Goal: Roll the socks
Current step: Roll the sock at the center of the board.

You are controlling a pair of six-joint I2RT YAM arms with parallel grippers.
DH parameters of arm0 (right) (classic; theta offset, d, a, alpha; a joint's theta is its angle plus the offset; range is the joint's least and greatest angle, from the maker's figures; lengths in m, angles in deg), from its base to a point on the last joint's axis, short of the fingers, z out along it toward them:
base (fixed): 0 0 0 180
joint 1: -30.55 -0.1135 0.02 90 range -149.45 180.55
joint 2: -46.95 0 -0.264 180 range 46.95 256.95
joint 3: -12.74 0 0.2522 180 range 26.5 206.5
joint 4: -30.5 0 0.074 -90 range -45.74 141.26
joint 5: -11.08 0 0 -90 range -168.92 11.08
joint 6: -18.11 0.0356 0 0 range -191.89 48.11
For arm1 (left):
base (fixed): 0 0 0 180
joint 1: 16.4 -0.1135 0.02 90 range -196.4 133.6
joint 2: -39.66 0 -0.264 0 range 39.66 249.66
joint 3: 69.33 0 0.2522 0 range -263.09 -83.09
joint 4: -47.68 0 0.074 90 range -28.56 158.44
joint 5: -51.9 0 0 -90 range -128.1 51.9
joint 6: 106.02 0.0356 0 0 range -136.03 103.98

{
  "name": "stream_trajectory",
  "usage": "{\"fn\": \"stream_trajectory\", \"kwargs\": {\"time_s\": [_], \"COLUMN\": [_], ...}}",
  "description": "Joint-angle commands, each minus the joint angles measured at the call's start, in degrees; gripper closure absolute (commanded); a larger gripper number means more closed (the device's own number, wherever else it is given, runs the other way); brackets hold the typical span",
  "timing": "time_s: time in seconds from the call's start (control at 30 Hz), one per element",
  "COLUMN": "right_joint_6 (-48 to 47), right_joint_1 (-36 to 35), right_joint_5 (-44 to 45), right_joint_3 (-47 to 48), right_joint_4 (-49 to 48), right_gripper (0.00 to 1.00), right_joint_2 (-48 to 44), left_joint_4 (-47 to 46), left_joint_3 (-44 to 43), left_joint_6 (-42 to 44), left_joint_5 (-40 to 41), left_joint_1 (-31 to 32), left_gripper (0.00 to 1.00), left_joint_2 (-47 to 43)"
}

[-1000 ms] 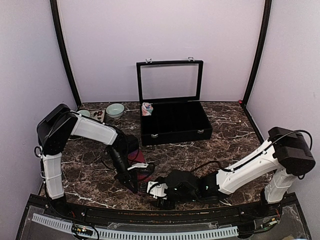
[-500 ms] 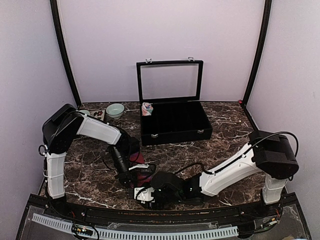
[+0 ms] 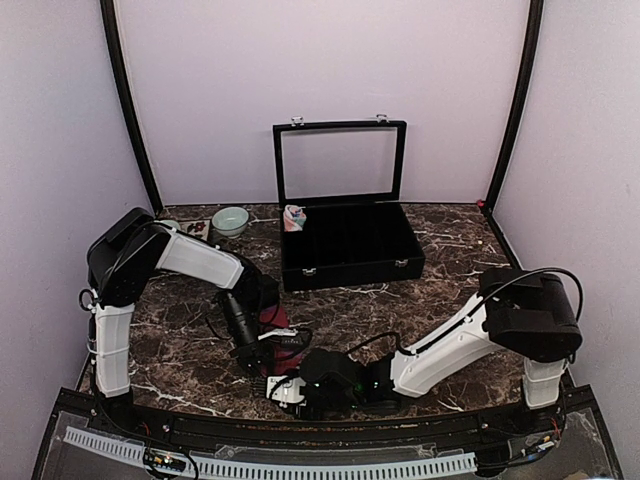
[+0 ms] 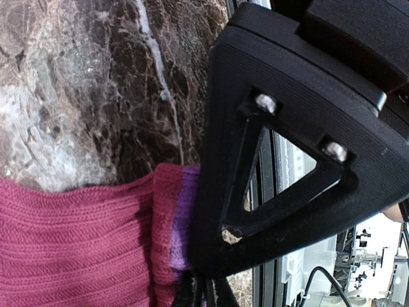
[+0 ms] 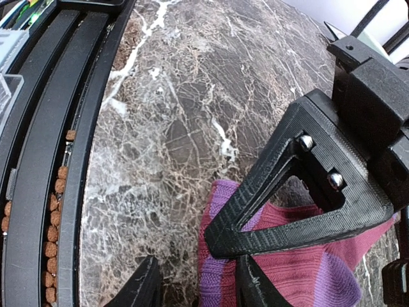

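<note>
The maroon sock (image 3: 287, 346) with purple stripes lies bunched near the table's front edge. My left gripper (image 3: 263, 362) is shut on its striped end; in the left wrist view the closed fingertips (image 4: 202, 295) pinch the maroon sock (image 4: 70, 243). My right gripper (image 3: 284, 390) sits just in front of it, low on the table. Its jaws stand apart in the right wrist view, the right gripper (image 5: 199, 288) straddling the purple edge of the maroon sock (image 5: 307, 268), with a gap on the left side. The salmon-pink sock (image 3: 294, 217) rests in the black case's back left corner.
A black case (image 3: 350, 258) with its glass lid up stands at the back centre. A pale green bowl (image 3: 230, 220) and small items (image 3: 196, 230) sit at the back left. A black rail (image 5: 38, 160) runs along the table's near edge, close to the right gripper.
The right arm has slid left along the front edge up to the sock, and its jaws have narrowed. The left gripper has stayed shut on the sock.
</note>
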Motion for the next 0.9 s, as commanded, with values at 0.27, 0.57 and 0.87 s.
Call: {"fn": "stream_trajectory", "kwargs": {"time_s": [0.27, 0.57, 0.87], "right_joint_6": [7.4, 12.5, 17.2], "right_joint_1": [2.0, 2.9, 4.6], "right_joint_5": [-2.8, -3.5, -8.5], "right_joint_3": [-3.1, -3.0, -3.5], "right_joint_4": [-4.5, -1.7, 0.9], "right_gripper": [0.94, 0.99, 1.0], "right_joint_2": [4.7, 5.9, 4.0], "left_joint_4": [-4.0, -15.6, -32.3], "left_joint_3": [2.5, 11.4, 31.8], "left_joint_6": [-1.7, -9.8, -11.5], "left_joint_5": [8.0, 14.0, 25.2], "left_joint_1": [-1.0, -5.8, -14.5], "left_gripper": [0.47, 0.11, 0.09], "left_joint_2": [0.1, -15.0, -41.4]}}
